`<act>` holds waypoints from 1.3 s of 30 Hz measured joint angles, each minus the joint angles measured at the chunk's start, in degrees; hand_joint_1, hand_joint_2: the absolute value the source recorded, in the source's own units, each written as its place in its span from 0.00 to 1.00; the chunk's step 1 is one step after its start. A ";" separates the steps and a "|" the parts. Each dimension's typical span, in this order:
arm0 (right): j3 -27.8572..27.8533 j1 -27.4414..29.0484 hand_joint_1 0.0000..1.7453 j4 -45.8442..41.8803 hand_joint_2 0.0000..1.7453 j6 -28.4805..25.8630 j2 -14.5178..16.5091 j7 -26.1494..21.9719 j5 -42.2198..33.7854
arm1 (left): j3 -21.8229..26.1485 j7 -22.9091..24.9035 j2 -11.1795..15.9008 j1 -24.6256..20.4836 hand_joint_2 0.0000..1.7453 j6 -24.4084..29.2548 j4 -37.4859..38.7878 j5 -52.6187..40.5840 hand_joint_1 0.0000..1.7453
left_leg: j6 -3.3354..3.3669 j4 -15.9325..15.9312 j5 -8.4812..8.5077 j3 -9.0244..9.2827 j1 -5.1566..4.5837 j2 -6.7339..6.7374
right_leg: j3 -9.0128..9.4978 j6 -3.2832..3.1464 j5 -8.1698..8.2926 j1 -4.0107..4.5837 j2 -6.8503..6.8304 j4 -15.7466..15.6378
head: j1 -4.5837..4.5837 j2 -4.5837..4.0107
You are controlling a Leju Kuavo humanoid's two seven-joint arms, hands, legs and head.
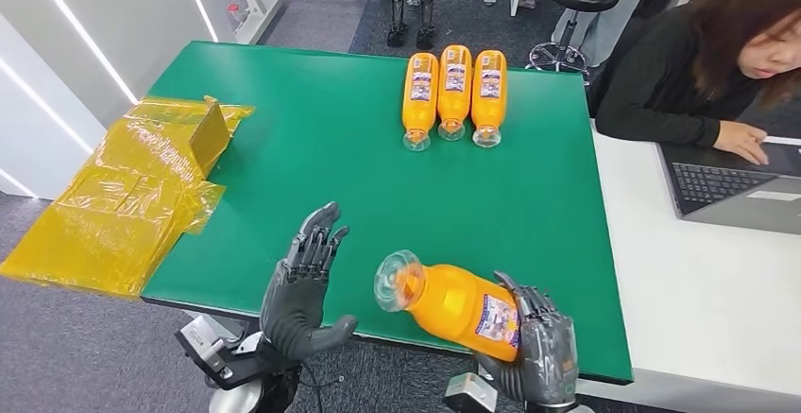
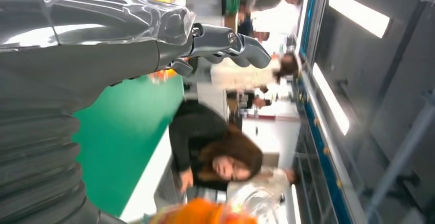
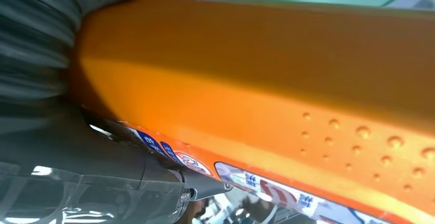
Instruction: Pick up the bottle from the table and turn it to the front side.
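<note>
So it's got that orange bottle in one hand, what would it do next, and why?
Probably bring the open left hand across to take the bottle's clear cap end. The right hand holds the orange bottle near its base, lifted and tilted, the label partly under its fingers. A second hold would likely let it turn the label to the front.

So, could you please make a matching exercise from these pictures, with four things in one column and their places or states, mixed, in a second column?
Things:
1. orange plastic bottle with a clear cap
2. three orange bottles in a row
3. crumpled yellow plastic sheet
4. left robot hand

Places or states:
A. lying at the far edge of the green table
B. open, holding nothing
C. held by the right robot hand
D. hanging over the table's left edge

Pairs: 1-C, 2-A, 3-D, 4-B
</note>
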 joint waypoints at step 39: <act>7.45 -2.97 1.00 5.82 1.00 2.12 8.22 -3.29 -6.92 | -12.76 4.98 1.53 -9.50 1.00 -8.51 7.82 14.28 0.95 | 0.01 0.00 -0.01 0.01 0.00 0.03 | 0.00 -0.01 0.00 0.00 0.02 0.02 | 0.00 0.00</act>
